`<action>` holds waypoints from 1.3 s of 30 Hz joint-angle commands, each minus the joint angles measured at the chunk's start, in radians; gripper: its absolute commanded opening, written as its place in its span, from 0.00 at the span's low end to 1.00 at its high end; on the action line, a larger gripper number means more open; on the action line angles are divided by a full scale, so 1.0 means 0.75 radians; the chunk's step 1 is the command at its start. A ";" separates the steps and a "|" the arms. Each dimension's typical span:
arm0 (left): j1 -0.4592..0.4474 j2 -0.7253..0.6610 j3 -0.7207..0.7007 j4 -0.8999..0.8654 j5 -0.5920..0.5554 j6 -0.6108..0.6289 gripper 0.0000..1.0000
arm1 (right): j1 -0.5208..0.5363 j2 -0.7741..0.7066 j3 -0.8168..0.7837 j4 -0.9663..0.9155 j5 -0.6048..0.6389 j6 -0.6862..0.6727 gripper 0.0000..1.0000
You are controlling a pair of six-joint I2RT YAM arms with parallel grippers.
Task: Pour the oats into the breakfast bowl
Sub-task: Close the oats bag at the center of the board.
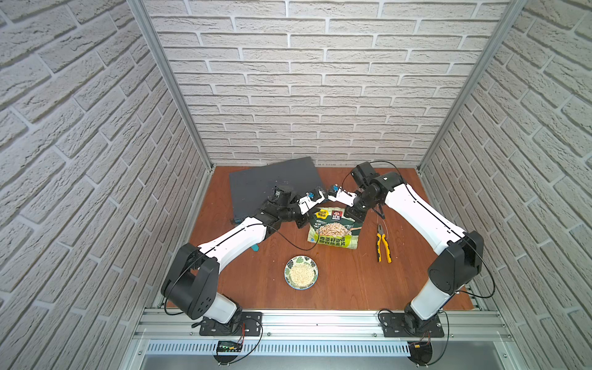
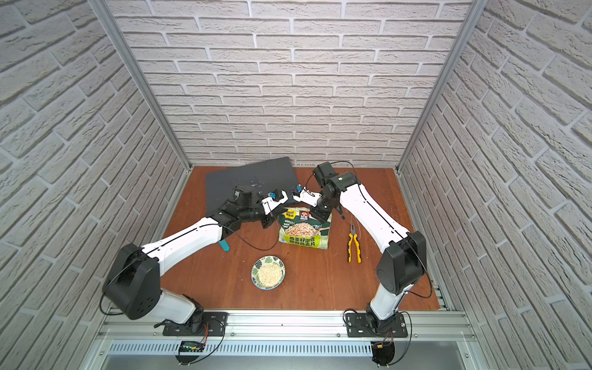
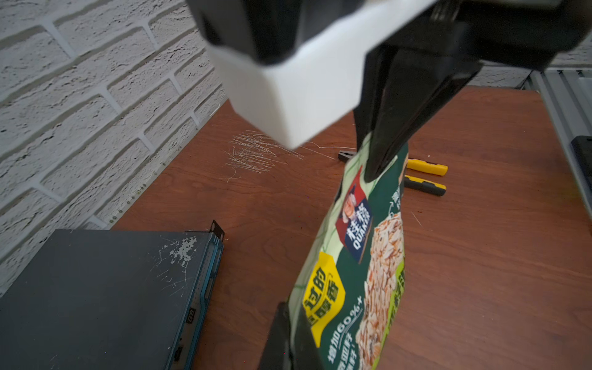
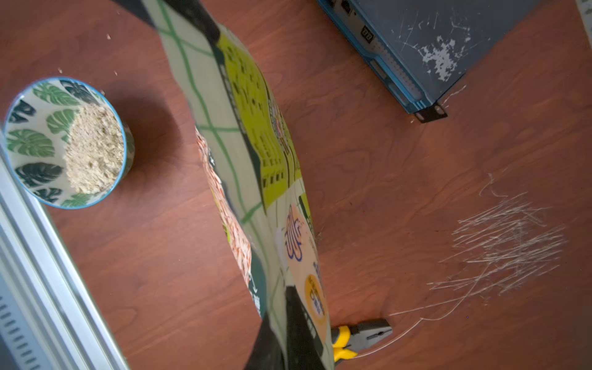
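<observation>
Wooden surface (image 1: 352, 288) inside brick walls (image 1: 304, 96). Holding pouch (image 1: 334, 229) up about mid-surface, left and right jaws closed on its top corners. Bowl (image 1: 292, 263) near front edge, oats (image 1: 301, 275) already inside. Probably light, soft, slippery film; better to pinch sealed corners, not belly.

Three walls of whitewashed relief brick enclose the cell: a back wall (image 1: 320, 80) and two side walls (image 1: 64, 160) (image 1: 528, 160). They meet at slanting bare aluminium posts (image 1: 171, 83) (image 1: 469, 83). The floor of the cell is a reddish-brown wood-grain tabletop (image 1: 336, 288) with a patch of pale fine scratches (image 4: 506, 243). A silver aluminium rail (image 1: 320, 323) and a slotted grey strip (image 1: 320, 347) edge the front. The light is even and the shadows are soft.
</observation>
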State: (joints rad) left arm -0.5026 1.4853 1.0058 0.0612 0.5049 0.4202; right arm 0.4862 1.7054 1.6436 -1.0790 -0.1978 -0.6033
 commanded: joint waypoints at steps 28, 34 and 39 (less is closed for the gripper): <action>0.029 -0.002 0.051 -0.052 0.035 0.029 0.19 | -0.108 -0.190 -0.135 0.011 0.027 0.025 0.03; 0.032 0.049 0.104 -0.116 0.064 0.057 0.40 | -0.106 -0.217 -0.156 0.032 0.013 0.021 0.03; 0.062 0.065 0.101 -0.116 0.099 0.046 0.40 | -0.106 -0.232 -0.164 0.033 0.013 0.021 0.03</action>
State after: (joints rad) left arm -0.4732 1.5188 1.0622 -0.0200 0.5407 0.4488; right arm 0.4122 1.5829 1.5261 -1.0733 -0.1711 -0.5945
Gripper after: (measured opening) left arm 0.405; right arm 0.056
